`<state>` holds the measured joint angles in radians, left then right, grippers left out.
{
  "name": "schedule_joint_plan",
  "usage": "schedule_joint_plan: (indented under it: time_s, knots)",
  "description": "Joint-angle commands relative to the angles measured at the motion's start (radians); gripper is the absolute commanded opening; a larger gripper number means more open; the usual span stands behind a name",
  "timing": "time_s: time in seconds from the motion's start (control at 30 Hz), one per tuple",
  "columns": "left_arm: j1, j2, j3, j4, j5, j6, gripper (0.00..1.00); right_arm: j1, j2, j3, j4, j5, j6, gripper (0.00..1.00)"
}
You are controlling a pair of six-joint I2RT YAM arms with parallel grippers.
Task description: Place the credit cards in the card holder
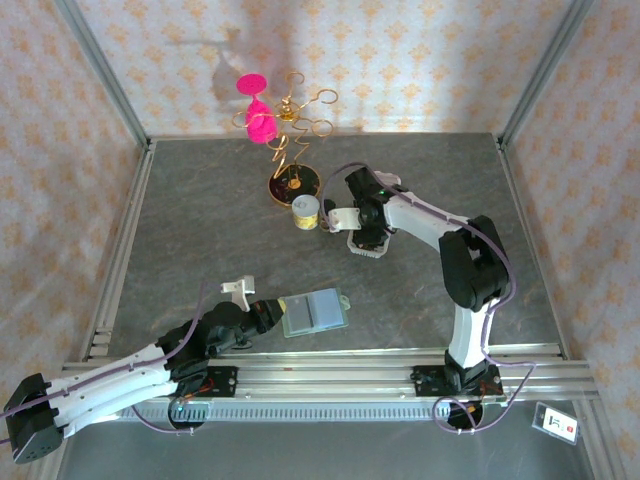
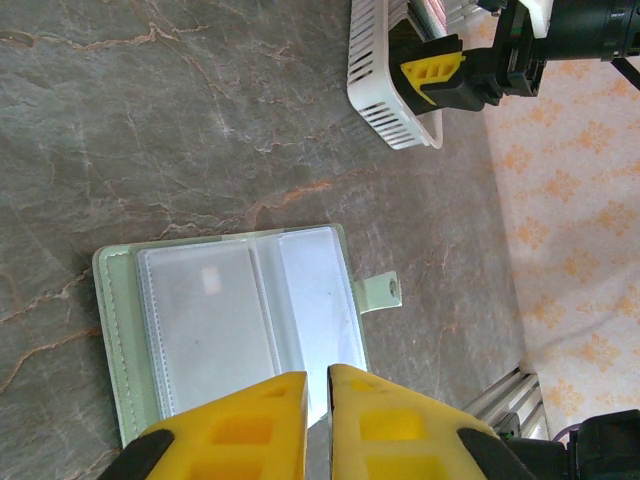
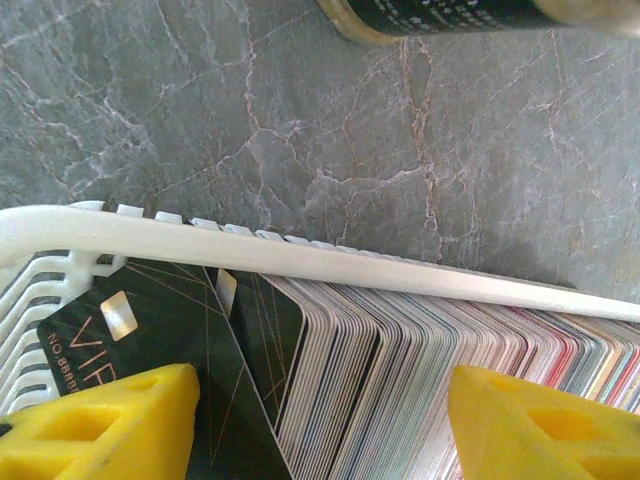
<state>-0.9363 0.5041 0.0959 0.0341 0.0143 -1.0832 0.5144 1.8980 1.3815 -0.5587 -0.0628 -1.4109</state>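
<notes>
Left wrist: open card holder [image 2: 230,320], tab [image 2: 380,292] rightward, near left gripper [image 2: 318,400] (right gripper [image 3: 322,395] agape).

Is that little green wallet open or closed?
Open. The card holder lies spread flat on the table, both clear pocket pages facing up, its snap tab unfastened, sticking out sideways.

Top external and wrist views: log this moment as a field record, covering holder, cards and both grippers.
card holder: open flat on the table, pockets up
credit cards: packed in a row in white slotted tray
left gripper: slightly open, at the holder's edge
right gripper: open, fingers straddling the card row
cards in holder: none visible
</notes>
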Motion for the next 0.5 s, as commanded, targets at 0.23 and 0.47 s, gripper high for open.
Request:
schedule_joint_plan:
  time_s: [0.23,0.47]
  knots:
    - [-0.007,0.007,-0.004,0.035,-0.014,-0.002,0.14,-0.040,0.005,0.048,0.018,0.080,0.021,0.61]
    - [-0.007,0.010,0.002,0.034,-0.015,-0.001,0.14,-0.064,-0.035,0.039,0.000,0.026,0.049,0.60]
